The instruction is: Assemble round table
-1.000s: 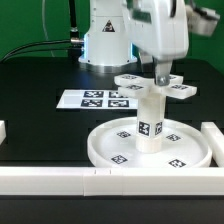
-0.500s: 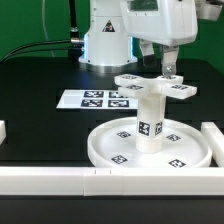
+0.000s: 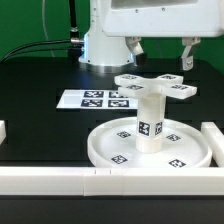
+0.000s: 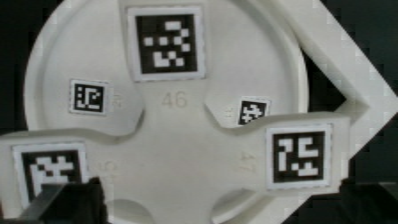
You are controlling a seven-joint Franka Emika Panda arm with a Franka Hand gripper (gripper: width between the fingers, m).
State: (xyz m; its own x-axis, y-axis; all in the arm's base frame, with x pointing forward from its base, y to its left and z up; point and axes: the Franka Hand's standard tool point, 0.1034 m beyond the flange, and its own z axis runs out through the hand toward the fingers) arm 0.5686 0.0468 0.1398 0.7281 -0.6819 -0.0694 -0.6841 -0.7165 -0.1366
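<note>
The leg [image 3: 150,120] hid the hub of the round disc [image 3: 105,148] and the stretch of disc behind it. The cross-shaped foot [image 3: 155,87] lying over the leg covered its top end, so the joint there could not be seen. Above the leg, the arm's hand was cut off by the exterior view's upper edge, with only its lower body and the fingers of the gripper [image 3: 160,52] showing. In front of the leg, the long white bar [image 3: 60,180] ran out of frame on both sides. The wrist view was close: the foot [image 4: 178,120] overfilled it, its arms cropped but its tag patterns readable

Cross foot [image 3: 156,86] tops leg [image 3: 150,120] standing on disc [image 3: 105,141].
</note>
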